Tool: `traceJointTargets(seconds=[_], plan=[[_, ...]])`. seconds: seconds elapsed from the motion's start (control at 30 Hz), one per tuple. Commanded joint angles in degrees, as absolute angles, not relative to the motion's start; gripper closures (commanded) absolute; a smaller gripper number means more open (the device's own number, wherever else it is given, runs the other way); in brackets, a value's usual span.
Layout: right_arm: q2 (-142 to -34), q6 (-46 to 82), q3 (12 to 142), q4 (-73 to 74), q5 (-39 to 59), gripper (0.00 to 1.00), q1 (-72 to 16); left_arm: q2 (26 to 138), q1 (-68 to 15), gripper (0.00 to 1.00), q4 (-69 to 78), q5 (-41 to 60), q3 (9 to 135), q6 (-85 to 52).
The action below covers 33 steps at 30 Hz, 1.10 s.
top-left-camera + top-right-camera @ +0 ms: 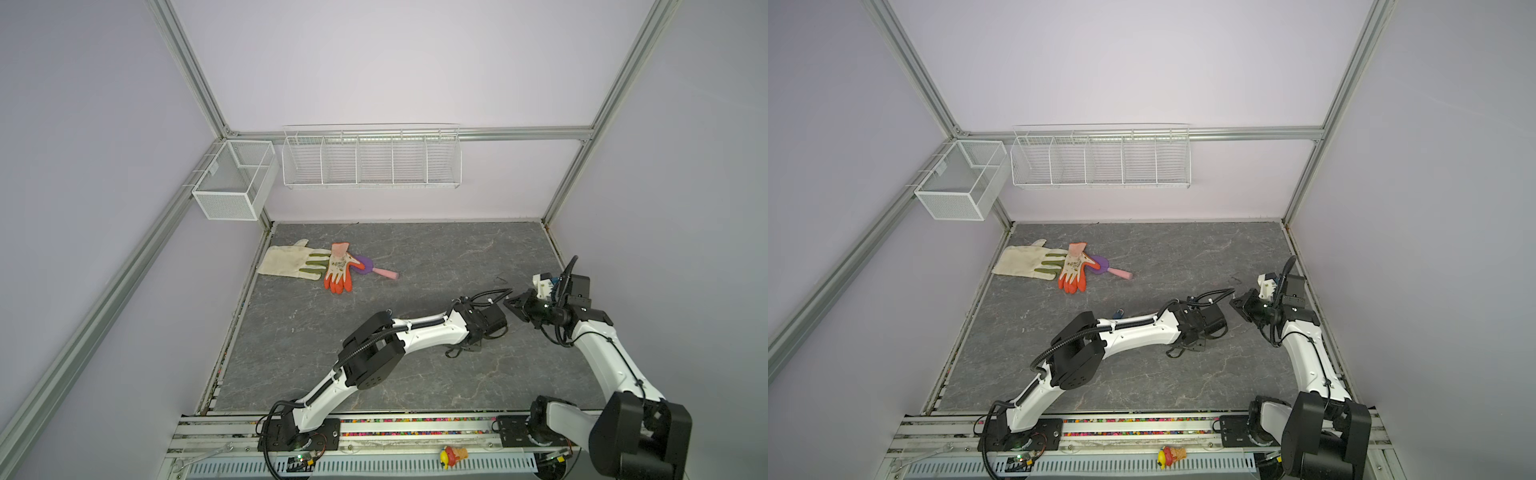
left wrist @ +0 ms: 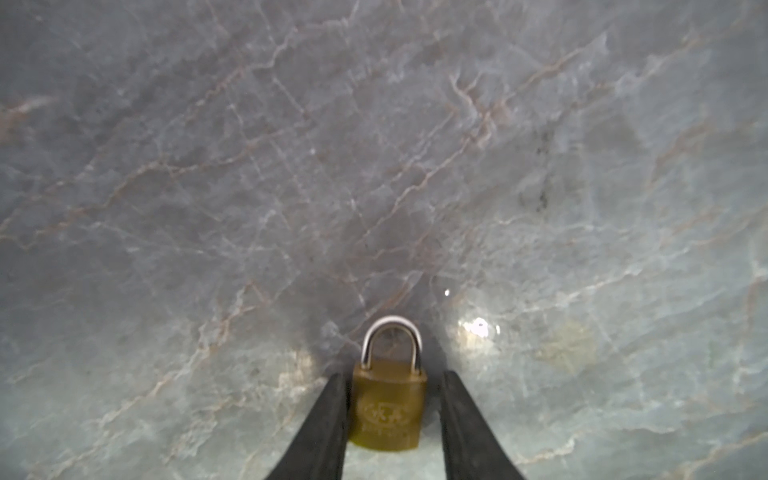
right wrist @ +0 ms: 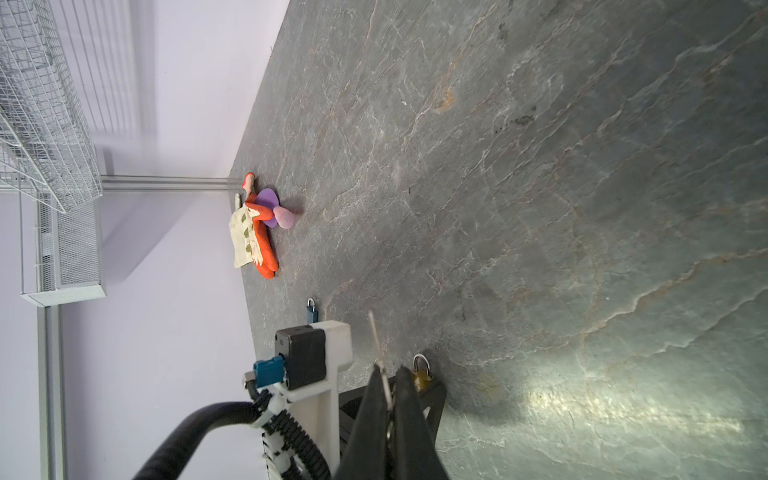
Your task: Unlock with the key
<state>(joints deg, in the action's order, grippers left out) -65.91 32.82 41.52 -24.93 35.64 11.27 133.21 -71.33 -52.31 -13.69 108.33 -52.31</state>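
Note:
In the left wrist view a brass padlock (image 2: 388, 405) with a steel shackle sits on the grey marble table (image 2: 374, 166) between the black fingers of my left gripper (image 2: 392, 376). One finger rests against the padlock's side. A narrow gap shows at the other finger, so the jaws stand open around it. In the right wrist view my right gripper (image 3: 388, 370) is shut on a thin metal key (image 3: 376, 336), whose blade sticks out past the fingertips. It hovers beside the padlock (image 3: 423, 372). In both top views the two grippers (image 1: 510, 302) (image 1: 469, 347) are close together at the right, and the padlock is hidden under the left wrist.
A small blue padlock (image 1: 1119, 312) lies beside the left forearm. A cream glove (image 1: 286, 261), an orange glove (image 1: 338, 270) and a purple brush with a pink handle (image 1: 386, 273) lie at the back left. A wire rack (image 1: 371, 160) and a mesh basket (image 1: 232, 180) hang on the walls.

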Motion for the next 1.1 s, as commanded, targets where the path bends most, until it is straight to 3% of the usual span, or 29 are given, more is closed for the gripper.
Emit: traceJointTargets(seconds=[0.0,0.2,0.6,1.07], plan=[[-65.5,33.2,40.9,-24.4,36.0,0.94,11.6,137.1,-72.8,0.61,-59.8,-10.9,106.8,-52.3],[-65.5,33.4,40.2,-23.8,35.8,0.94,11.5,135.6,-72.0,0.62,-57.3,-9.4,102.1,-53.8],[-66.5,34.0,40.5,-22.7,36.7,0.94,11.5,141.6,-69.6,0.63,-59.5,-12.3,111.4,-54.6],[-67.2,34.2,40.4,-22.3,36.7,0.94,11.5,138.5,-71.4,0.63,-59.8,-12.9,106.0,-55.7]])
